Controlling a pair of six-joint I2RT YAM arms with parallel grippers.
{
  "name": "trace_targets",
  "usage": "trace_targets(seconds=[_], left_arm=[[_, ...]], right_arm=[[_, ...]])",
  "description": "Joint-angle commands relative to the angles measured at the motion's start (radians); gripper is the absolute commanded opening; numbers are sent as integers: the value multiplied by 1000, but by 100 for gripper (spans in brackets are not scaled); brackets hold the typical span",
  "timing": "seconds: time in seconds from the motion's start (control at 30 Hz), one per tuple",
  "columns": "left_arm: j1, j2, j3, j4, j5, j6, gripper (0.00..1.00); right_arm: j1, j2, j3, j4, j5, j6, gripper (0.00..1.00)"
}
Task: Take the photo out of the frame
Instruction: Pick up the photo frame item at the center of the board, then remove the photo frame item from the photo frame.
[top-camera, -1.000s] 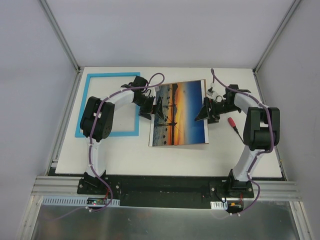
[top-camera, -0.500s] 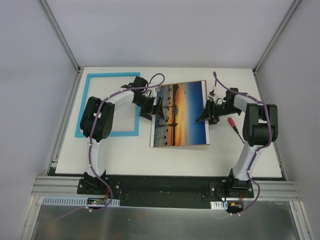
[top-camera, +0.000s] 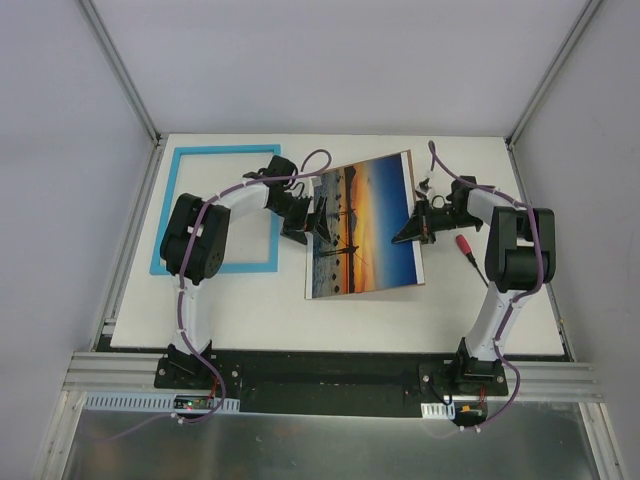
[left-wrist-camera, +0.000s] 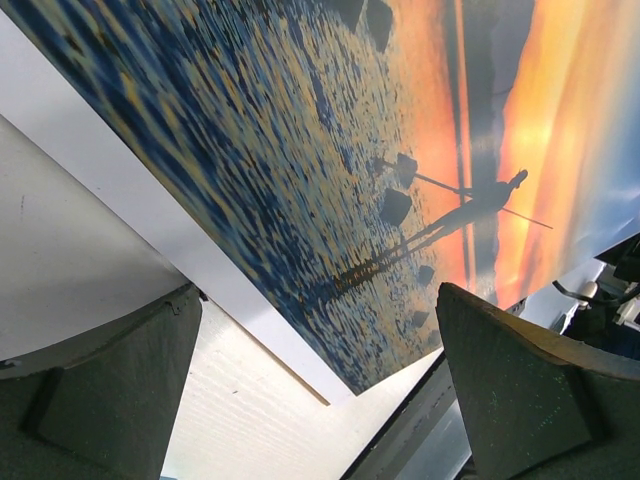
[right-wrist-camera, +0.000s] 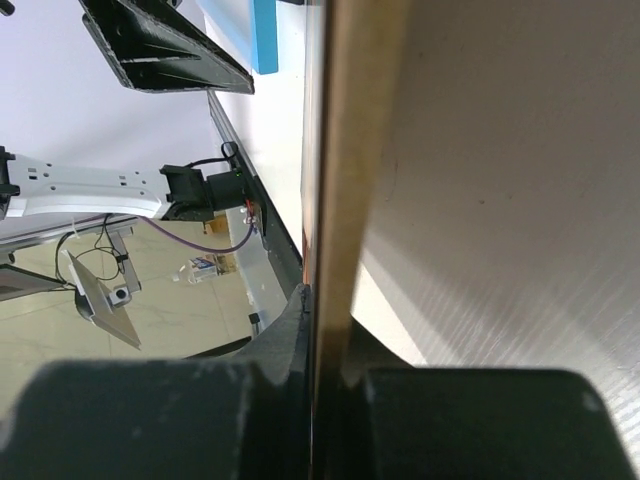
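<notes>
While the right gripper (top-camera: 411, 229) is clamped on the right edge of the photo (top-camera: 365, 225), the sunset print is tilted at the middle of the white table (top-camera: 450, 310), that edge held up off it. In the right wrist view a tan edge shows between the pinching fingers (right-wrist-camera: 285, 345); it is the edge of the board the print is mounted on. The left gripper (top-camera: 316, 222) hovers over the photo's left part, jaws spread wide, holding nothing. The turquoise frame (top-camera: 168, 215) lies flat at the table's left, apart from the photo. A red-handled screwdriver (top-camera: 466, 246) lies just beside the right gripper.
</notes>
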Motion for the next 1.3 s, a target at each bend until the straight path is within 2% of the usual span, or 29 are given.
trace_targets(seconds=[0.0, 0.23, 0.6, 0.67, 0.9, 1.27], left_arm=[[-15, -68, -12, 31, 77, 6, 99], [51, -87, -20, 29, 111, 0, 99], [103, -82, -40, 63, 195, -28, 99], [108, -76, -43, 72, 210, -31, 99], [115, -65, -54, 121, 279, -60, 99], [115, -102, -129, 318, 473, -198, 99]], right_arm=[[16, -16, -8, 9, -46, -31, 1], [-35, -43, -12, 9, -112, -31, 1], [-49, -83, -7, -31, -260, -86, 1], [-49, -83, 19, -101, -299, -161, 1], [-55, -26, 156, -603, -408, -652, 1], [-58, 11, 168, -671, -403, -738, 1]])
